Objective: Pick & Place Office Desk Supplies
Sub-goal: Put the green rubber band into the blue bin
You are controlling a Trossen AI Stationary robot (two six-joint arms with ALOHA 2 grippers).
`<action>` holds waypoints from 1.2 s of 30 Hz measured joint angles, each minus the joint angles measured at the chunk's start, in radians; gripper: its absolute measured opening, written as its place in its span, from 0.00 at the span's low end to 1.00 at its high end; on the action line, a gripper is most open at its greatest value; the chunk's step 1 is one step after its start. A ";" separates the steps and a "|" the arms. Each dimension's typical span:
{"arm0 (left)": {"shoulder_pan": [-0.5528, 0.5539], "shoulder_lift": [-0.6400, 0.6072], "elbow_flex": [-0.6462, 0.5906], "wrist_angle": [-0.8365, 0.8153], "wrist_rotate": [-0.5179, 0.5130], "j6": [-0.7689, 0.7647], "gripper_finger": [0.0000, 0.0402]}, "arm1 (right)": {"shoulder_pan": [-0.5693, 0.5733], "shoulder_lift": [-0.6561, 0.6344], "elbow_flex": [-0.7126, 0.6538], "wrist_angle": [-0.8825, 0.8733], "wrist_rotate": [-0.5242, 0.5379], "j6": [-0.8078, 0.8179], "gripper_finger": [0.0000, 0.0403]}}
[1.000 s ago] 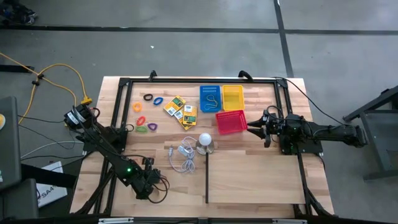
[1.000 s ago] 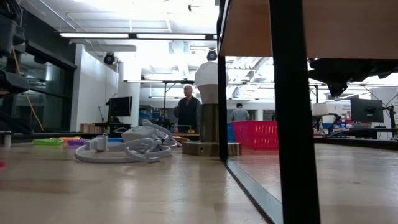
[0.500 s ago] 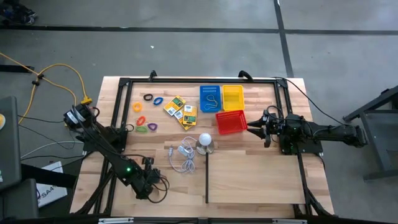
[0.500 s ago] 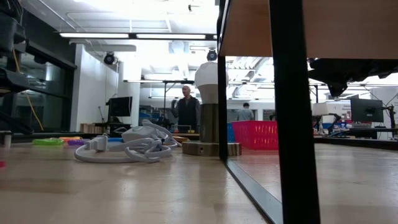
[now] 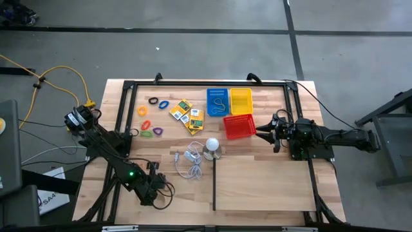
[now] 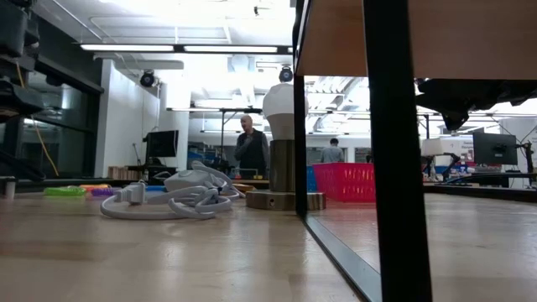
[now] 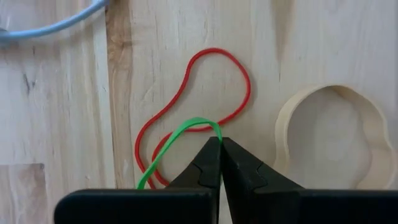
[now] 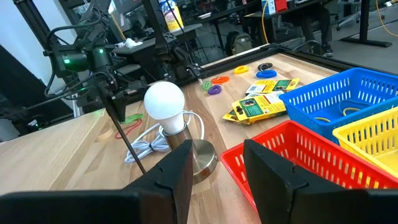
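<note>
Left gripper [image 7: 220, 142], near the table's [image 5: 257, 187] left edge: fingers pressed together, pinching a green band [image 7: 166, 148] at its bend. The loop runs from the tips back under the fingers. The left wrist view shows this. A red band [image 7: 205, 99] lies flat just beyond the tips, an uneven oval with its long axis slanting away from the gripper; the green one crosses over its near end. A tan band [image 7: 329, 137] lies beside the red one, apart from it, roughly round.

The high view places the left arm along the left edge but does not resolve these bands.

Right gripper [image 5: 265, 132] hangs near the right edge, fingers spread, nothing between them, pointing at the red basket [image 5: 239, 126]. The blue basket [image 5: 217, 101] and yellow basket [image 5: 241, 100] stand side by side near the far edge. The right wrist view shows thin bands in the blue one; the high view barely does.

Packets [image 5: 187, 113] are clustered left of the baskets, tilted at mixed angles. Rings [image 5: 152, 119] are scattered toward the left edge.

Lamp [image 5: 212, 147] and cord [image 5: 188, 160] are mid-table. The low view shows a person [image 6: 250, 151] standing beyond the table.
</note>
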 joint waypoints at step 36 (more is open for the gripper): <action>0.171 -0.263 0.000 0.061 -0.596 0.230 0.00 | 0.000 0.000 0.000 0.000 0.000 0.000 0.32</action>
